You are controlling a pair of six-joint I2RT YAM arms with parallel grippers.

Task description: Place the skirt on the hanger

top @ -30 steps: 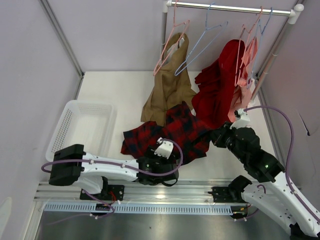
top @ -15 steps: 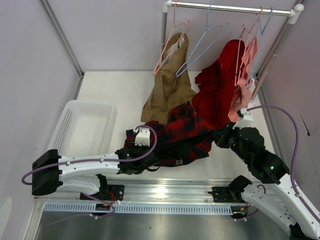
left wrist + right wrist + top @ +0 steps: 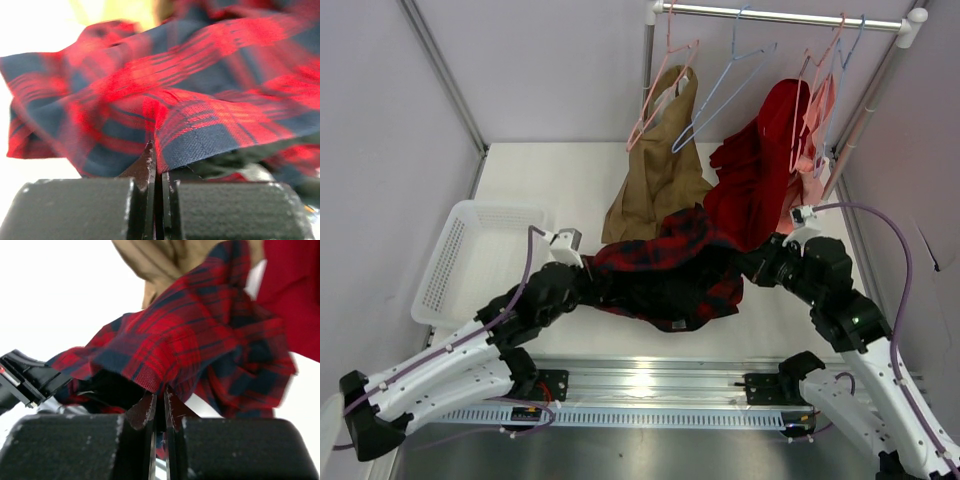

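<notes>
The red and navy plaid skirt (image 3: pixel 665 270) hangs stretched between both grippers, lifted off the table. My left gripper (image 3: pixel 588 275) is shut on its left edge; in the left wrist view a fold of skirt (image 3: pixel 190 85) runs into the closed left gripper (image 3: pixel 158 165). My right gripper (image 3: pixel 752 265) is shut on the skirt's right edge, and in the right wrist view the skirt (image 3: pixel 190 335) drapes from the right gripper (image 3: pixel 160 402). The light-blue wire hanger (image 3: pixel 720 90) hangs bare on the rail (image 3: pixel 780 14), above and behind the skirt.
A tan garment (image 3: pixel 660 170) on a pink hanger (image 3: pixel 660 90) and a plain red garment (image 3: pixel 760 170) hang from the rail just behind the skirt. More pink hangers (image 3: pixel 815 100) are at the rail's right end. A white basket (image 3: pixel 470 250) stands at the left.
My left arm swung from the skirt's front middle to its left edge and its jaws shut on the fabric. The skirt rose off the table and stretched. The right gripper kept its hold.
</notes>
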